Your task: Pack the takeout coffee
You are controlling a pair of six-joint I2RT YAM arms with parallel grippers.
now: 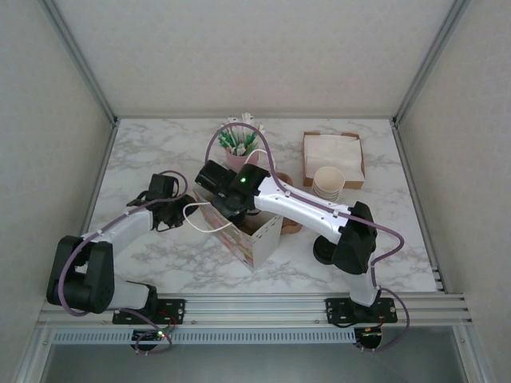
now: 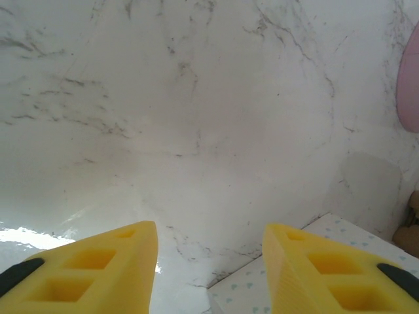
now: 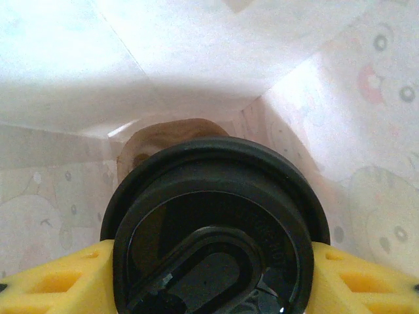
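Observation:
The takeout coffee (image 3: pixel 216 222) shows its round black lid from above, clamped between the yellow fingers of my right gripper (image 3: pixel 213 275). It hangs inside the patterned paper bag (image 3: pixel 366 163), whose walls rise all around, and a brown cup holder lies beneath. From above, my right gripper (image 1: pixel 229 201) reaches down into the open top of the bag (image 1: pixel 254 238), hiding the cup. My left gripper (image 1: pixel 170 209) sits just left of the bag, low over the marble. Its jaws stand open with nothing between them, and a corner of the bag (image 2: pixel 262 291) lies by its right finger (image 2: pixel 327 268).
A stack of lidless paper cups (image 1: pixel 328 183) stands at the back right in front of a brown box of napkins (image 1: pixel 334 153). A pink cup of utensils (image 1: pixel 239 148) stands behind the bag, and its pink side (image 2: pixel 410 78) borders the left wrist view.

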